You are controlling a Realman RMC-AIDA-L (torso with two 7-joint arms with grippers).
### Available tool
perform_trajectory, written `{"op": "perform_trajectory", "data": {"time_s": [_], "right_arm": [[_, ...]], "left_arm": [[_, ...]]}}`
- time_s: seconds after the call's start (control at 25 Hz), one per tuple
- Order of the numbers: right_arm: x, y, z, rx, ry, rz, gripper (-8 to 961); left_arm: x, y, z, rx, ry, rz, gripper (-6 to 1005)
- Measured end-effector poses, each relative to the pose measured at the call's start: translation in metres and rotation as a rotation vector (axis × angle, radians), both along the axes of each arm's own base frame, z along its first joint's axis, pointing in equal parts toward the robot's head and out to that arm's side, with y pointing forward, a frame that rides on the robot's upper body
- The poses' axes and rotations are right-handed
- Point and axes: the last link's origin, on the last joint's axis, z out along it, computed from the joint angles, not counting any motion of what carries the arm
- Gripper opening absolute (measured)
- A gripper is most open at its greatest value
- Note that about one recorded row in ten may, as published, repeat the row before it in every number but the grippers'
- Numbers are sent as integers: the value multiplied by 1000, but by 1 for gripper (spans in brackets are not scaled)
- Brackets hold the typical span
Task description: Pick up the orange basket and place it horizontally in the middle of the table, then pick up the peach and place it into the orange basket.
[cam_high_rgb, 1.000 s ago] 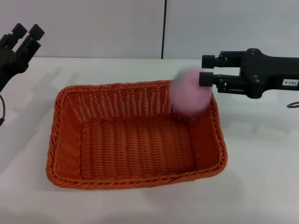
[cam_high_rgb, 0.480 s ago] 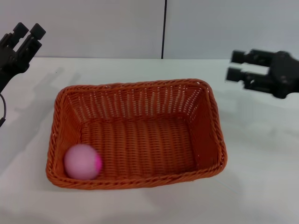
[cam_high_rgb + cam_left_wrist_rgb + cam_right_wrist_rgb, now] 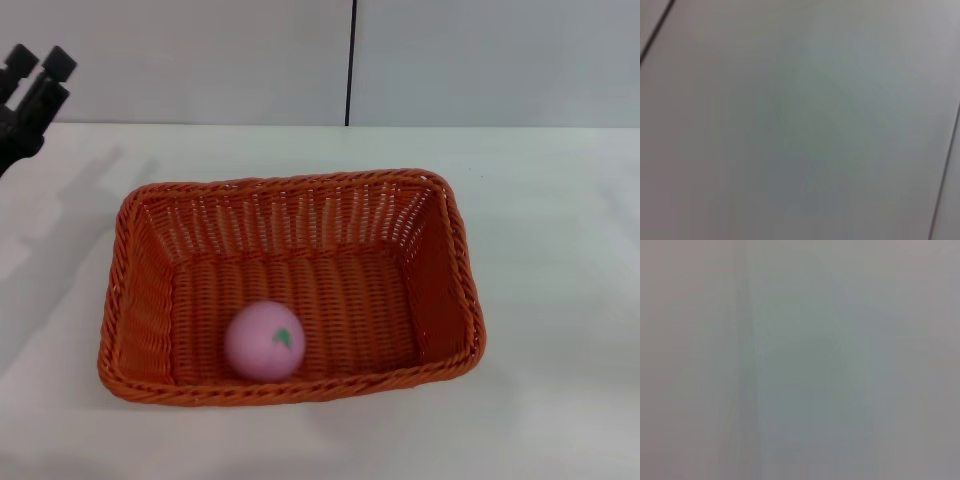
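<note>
The orange basket [image 3: 140, 330] lies lengthwise across the middle of the white table [image 3: 560, 300] in the head view. Inside it, near the front wall and left of centre, rests the pink peach [image 3: 264, 340] with its green leaf facing up. My left gripper [image 3: 36, 72] is raised at the far left edge of the head view, well away from the basket, with two black fingertips apart and nothing between them. My right gripper is out of view. Both wrist views show only a plain grey surface.
A grey wall with a dark vertical seam [image 3: 351, 60] stands behind the table. White tabletop surrounds the basket on all sides.
The peach dropped from the right gripper into the basket, rolled to its front left corner, then back toward the middle. The right arm withdrew out of view. The left gripper shifted slightly left.
</note>
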Motion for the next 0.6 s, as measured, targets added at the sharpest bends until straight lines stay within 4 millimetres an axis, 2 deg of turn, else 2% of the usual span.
{"op": "perform_trajectory", "data": {"time_s": [0.04, 0.08, 0.16, 0.2, 0.28, 0.44, 0.6], "right_arm": [[13, -12, 5, 172, 23, -60, 627], [13, -12, 5, 172, 23, -60, 627], [28, -30, 10, 400, 49, -168, 627], [28, -30, 10, 400, 49, -168, 627], [38, -40, 11, 524, 72, -250, 627], [43, -45, 14, 571, 86, -292, 627], [49, -52, 17, 616, 110, -332, 627]], "left_arm": [[-1, -2, 1, 25, 1, 1, 605], [-1, -2, 1, 25, 1, 1, 605], [-4, -9, 4, 104, -7, 22, 605], [-6, -12, 5, 140, -3, 35, 605], [-9, -16, 5, 189, -2, 60, 605], [-17, -26, 6, 313, 1, 136, 605], [-18, -30, 5, 353, 33, 153, 605]]}}
